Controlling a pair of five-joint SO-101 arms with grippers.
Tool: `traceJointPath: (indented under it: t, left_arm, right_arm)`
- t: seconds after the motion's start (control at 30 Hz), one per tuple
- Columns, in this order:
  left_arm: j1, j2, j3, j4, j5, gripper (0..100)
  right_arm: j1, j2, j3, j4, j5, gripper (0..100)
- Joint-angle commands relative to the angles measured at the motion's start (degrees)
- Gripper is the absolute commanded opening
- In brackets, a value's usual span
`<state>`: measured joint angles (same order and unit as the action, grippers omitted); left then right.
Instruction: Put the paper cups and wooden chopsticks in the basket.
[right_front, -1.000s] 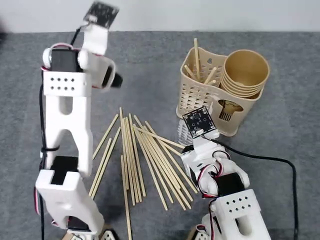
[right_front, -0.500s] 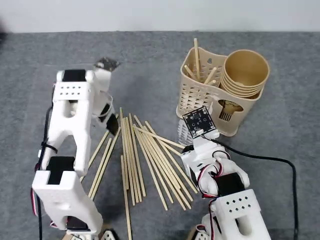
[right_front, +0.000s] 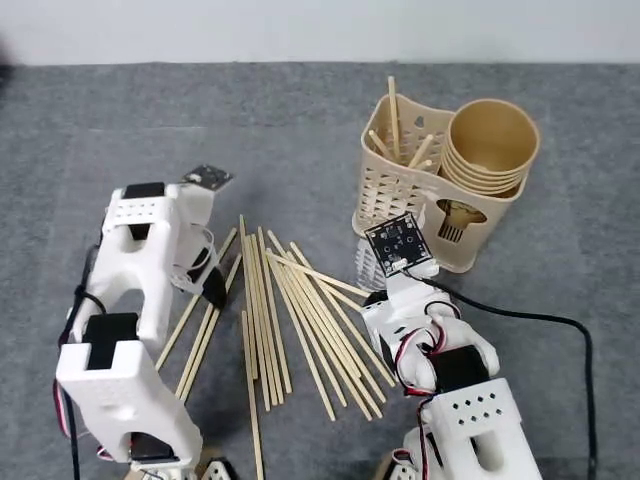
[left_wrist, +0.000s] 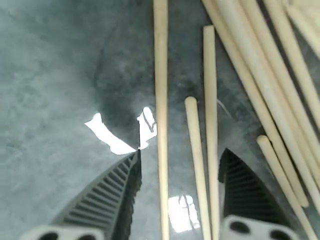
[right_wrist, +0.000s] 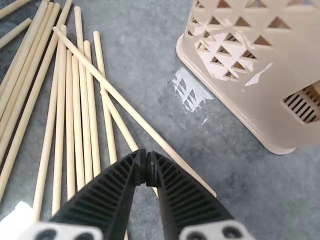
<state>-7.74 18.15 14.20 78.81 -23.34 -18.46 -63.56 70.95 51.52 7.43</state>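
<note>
Several wooden chopsticks (right_front: 300, 310) lie fanned out on the grey mat between the two arms. A few more chopsticks (right_front: 393, 118) stand in the beige basket (right_front: 395, 200), beside a stack of paper cups (right_front: 490, 150) in its right part. My left gripper (left_wrist: 181, 159) is open and low over the left edge of the pile, with three chopsticks (left_wrist: 161, 125) lying between its fingers. In the high view the left gripper (right_front: 213, 286) sits over those outer sticks. My right gripper (right_wrist: 145, 161) is shut and empty, just above a slanted chopstick (right_wrist: 125, 115) near the basket (right_wrist: 250, 65).
The basket stands at the back right with its corner close to the right arm's wrist (right_front: 400, 245). A black cable (right_front: 540, 320) runs off to the right. Open grey mat lies to the left and behind the pile.
The left arm has swung down from high at the back left and now sits low over the left edge of the chopstick pile. The right arm has stayed still.
</note>
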Motion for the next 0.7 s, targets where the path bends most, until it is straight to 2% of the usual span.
traceJointPath:
  t: [0.0,0.2,0.53,0.67]
  left_arm:
    - [1.1,-0.4,0.9,-2.5,-0.4,24]
    - [2.5,-0.4,4.5,-4.9,-0.1,24]
    - [6.2,-0.4,8.5,-8.0,1.4,4]
    - [8.1,-0.5,8.8,-7.7,1.6,1]
  right_arm:
    - [-0.2,-1.0,-0.3,-0.9,-0.2,0.9]
    - [-0.1,-1.0,-0.3,-0.9,-0.2,0.9]
    - [-0.1,-1.3,-0.3,-0.7,-0.2,0.9]
    - [-0.1,-1.3,-0.3,-0.7,-0.2,0.9]
